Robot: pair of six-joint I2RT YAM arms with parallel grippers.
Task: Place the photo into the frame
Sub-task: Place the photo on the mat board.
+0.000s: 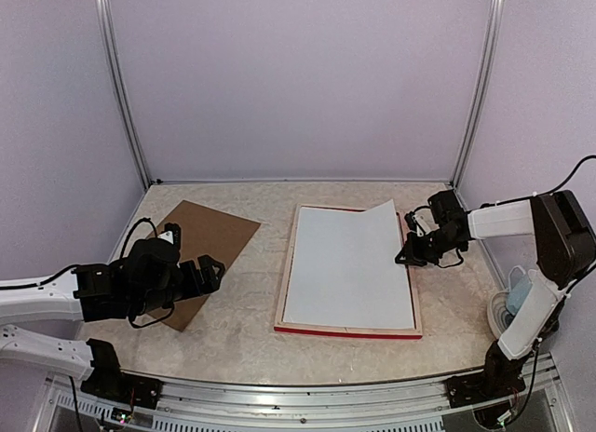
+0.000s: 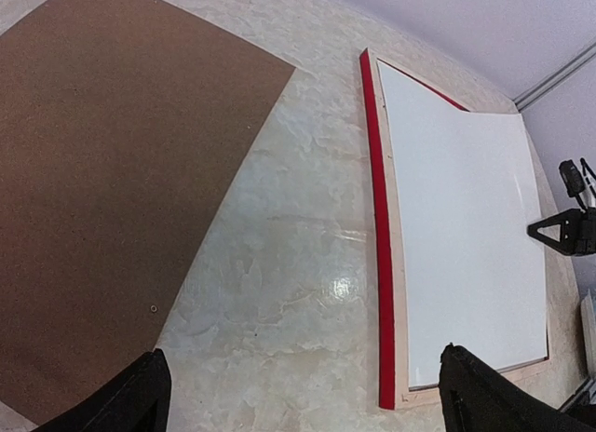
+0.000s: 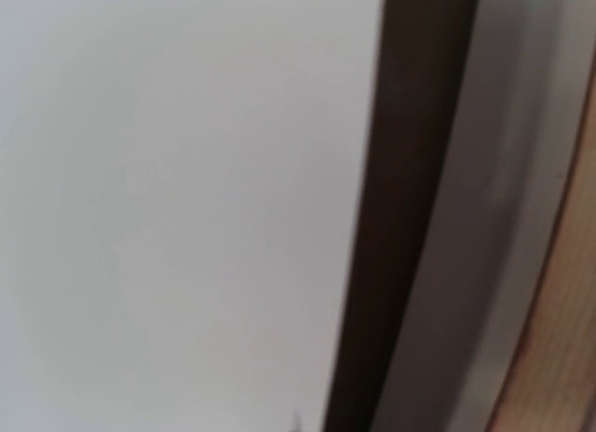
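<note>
white-backed glossy print (image 1: pixel 346 264) face down in red-faced pale wood frame (image 1: pixel 346 331), centre, long axis near-far, upper-right corner lifted | right gripper (image 1: pixel 407 255) closed, grip unclear, at its right edge, nearer | left gripper (image 1: pixel 209 272) wide open, empty, far left

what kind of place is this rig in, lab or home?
Likely a lab test booth: plain walls on metal posts, a marbled table, left arm and right arm bolted to a rail.

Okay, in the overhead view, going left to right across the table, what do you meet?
The brown backing board → frame with the photo lying in it, white side up → right gripper.
</note>
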